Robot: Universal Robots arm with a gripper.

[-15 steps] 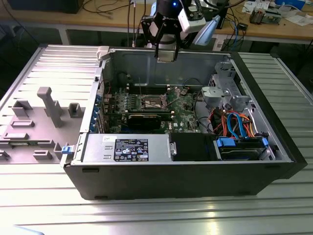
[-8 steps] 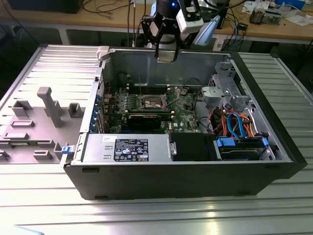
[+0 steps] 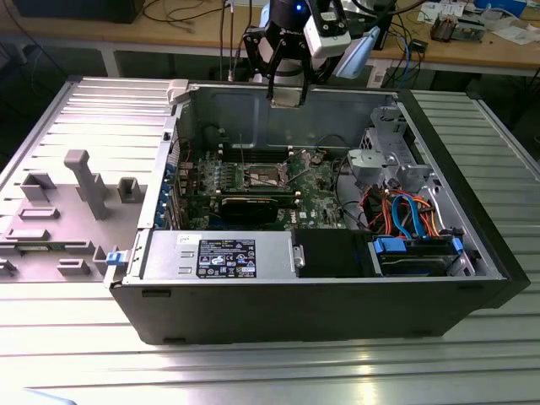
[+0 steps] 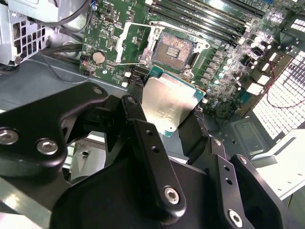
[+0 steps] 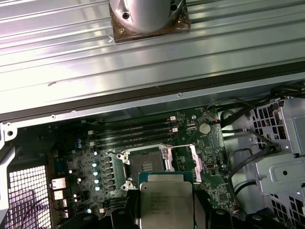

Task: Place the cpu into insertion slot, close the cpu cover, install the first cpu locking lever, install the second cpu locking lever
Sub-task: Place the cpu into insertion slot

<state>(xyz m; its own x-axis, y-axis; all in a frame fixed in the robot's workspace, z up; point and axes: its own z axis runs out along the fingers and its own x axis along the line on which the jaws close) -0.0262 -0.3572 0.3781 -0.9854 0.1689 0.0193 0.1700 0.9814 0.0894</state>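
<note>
The gripper (image 3: 287, 91) hung in the air with the open computer case (image 3: 337, 312) below its fingertips in the exterior view. In the second wrist view its two black fingers (image 4: 189, 136) were closed partway, only as far as the cpu (image 4: 167, 106) allowed. They pinched the chip by opposite edges, and its dull silver top lay tilted between the pads. The chip hung clear of everything under it. Beyond the fingertips lay the green board (image 4: 224, 81), and on it the insertion slot (image 4: 177, 47), its dark centre bare and uncovered, apart from the held chip. The cpu cover (image 4: 121, 44) was swung open and sat just beside the slot, its square cutout showing board through it. Long memory slots (image 4: 200, 19) ran past the slot's far side from the fingers, and a round coin battery (image 4: 98, 57) sat near the open cover. In the first wrist view the cpu (image 5: 164, 205) sat between the fingers, the slot (image 5: 147, 168) lay just past the chip's forward edge, and the cover (image 5: 196, 162) stood raised at the slot's side.
</note>
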